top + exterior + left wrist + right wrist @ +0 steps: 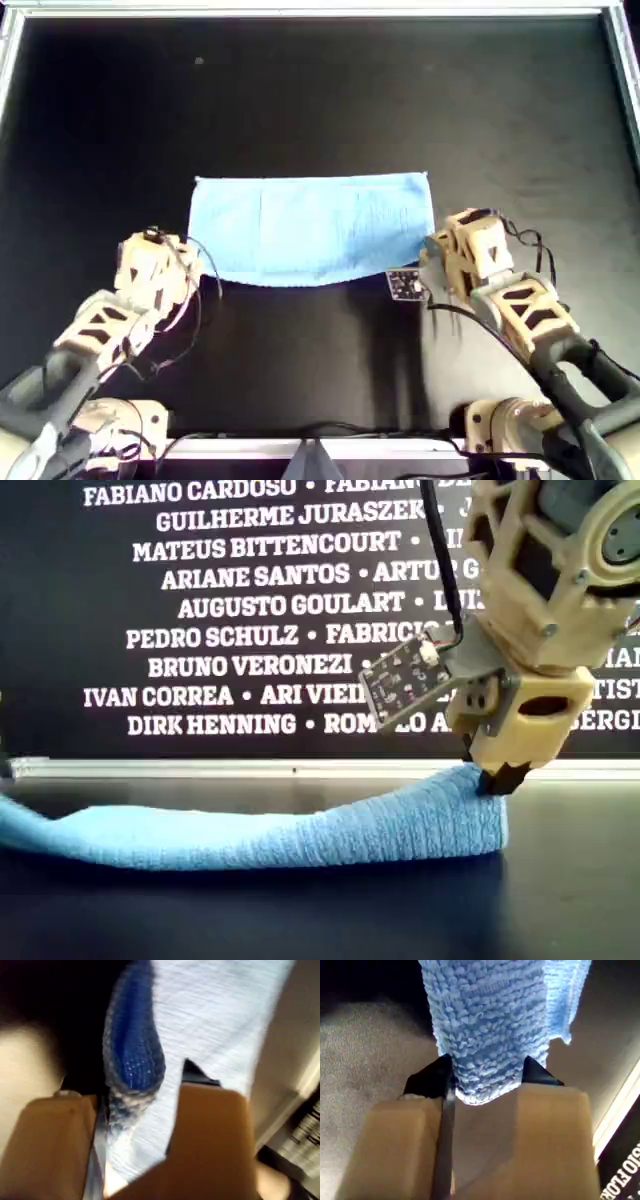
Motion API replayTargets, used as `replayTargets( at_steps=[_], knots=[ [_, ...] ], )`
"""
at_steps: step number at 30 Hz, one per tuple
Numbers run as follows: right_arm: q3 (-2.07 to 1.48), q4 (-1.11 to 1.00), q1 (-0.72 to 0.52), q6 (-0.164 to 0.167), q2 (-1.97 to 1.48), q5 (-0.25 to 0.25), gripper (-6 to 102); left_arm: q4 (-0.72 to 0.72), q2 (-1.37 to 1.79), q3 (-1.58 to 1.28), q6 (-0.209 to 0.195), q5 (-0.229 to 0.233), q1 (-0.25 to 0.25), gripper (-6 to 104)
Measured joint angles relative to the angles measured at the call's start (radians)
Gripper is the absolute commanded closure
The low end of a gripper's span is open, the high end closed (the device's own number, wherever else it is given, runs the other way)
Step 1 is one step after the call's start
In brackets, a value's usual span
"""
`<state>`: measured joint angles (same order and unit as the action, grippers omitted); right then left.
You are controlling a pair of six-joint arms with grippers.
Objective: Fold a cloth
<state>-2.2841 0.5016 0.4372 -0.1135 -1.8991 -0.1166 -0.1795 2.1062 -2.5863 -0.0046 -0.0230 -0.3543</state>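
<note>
While the cloth (pixel 312 230) lies folded near the middle of the desk (pixel 320 90), my first gripper (pixel 150 1105) pinches one of its ends and my second gripper (pixel 482 1087) is clamped on another end.

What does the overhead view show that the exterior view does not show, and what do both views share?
Only the overhead view shows the whole outline of the cloth, a wide folded band on the black table, with two arms, one at each of its ends, and the table's pale frame on all sides.

Only the exterior view shows the wall of white names behind the table, and the cloth's end rising under a gripper's black fingertips.

Both show the light blue cloth, the dark table, and a small circuit board on an arm.
</note>
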Motion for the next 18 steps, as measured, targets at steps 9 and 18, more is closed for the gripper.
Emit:
replayTargets(
  at_steps=[9,18],
  knots=[
    [-0.143,0.006,-0.002,0.002,-0.121,-0.002,39,0.0,0.319,-0.201,0.0,0.0,0.0,43],
    [-0.403,0.008,-0.002,0.003,-0.566,-0.002,39,-0.002,0.667,-0.437,0.0,0.0,0.002,43]
  ],
)
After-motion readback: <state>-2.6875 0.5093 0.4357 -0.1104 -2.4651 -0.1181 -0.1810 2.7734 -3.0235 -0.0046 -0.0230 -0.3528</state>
